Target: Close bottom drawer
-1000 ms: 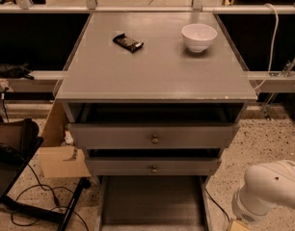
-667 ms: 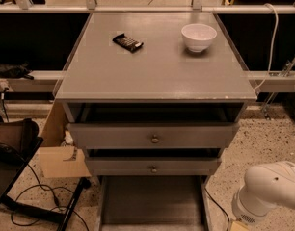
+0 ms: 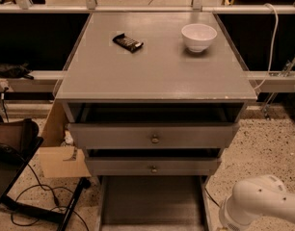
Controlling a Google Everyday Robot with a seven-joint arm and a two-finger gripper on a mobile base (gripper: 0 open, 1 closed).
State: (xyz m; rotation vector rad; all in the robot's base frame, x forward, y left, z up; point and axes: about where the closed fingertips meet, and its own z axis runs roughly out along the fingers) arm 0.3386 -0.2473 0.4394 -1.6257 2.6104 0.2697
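— Jaws? Where have you got them?

— Out of frame, so I can't tell you whether they're spread or pinched. All I see of the arm is a white arm link [image 3: 263, 203] at the near right, low beside the cabinet.

— And the drawer?

— The bottom drawer [image 3: 152, 201] is pulled well out toward me. Its dark tray fills the near middle, and its front and knob are cut off at the near edge.

— So what worries you?

— Working blind, mostly. I can see neither the front nor the jaws, so I'd expect first contact to land off-centre. With the arm coming in from the right, a push on that corner could skew the tray in its runners and jam it partway.

— Anything else?

— The arm sits close to the tray's right wall. If I swing in carelessly I could catch that wall rather than the front. The middle drawer [image 3: 152, 166] and top drawer [image 3: 152, 136] both stand slightly out too, so a reach that goes too high would shove the wrong one.

— And the bench?

— On the bench [image 3: 157, 76] there's a white bowl [image 3: 199, 36] far right and a dark packet [image 3: 127, 42] far left. If the drawer slams home, I reckon the jolt could shift the bowl, so I'd want a slow, square push.
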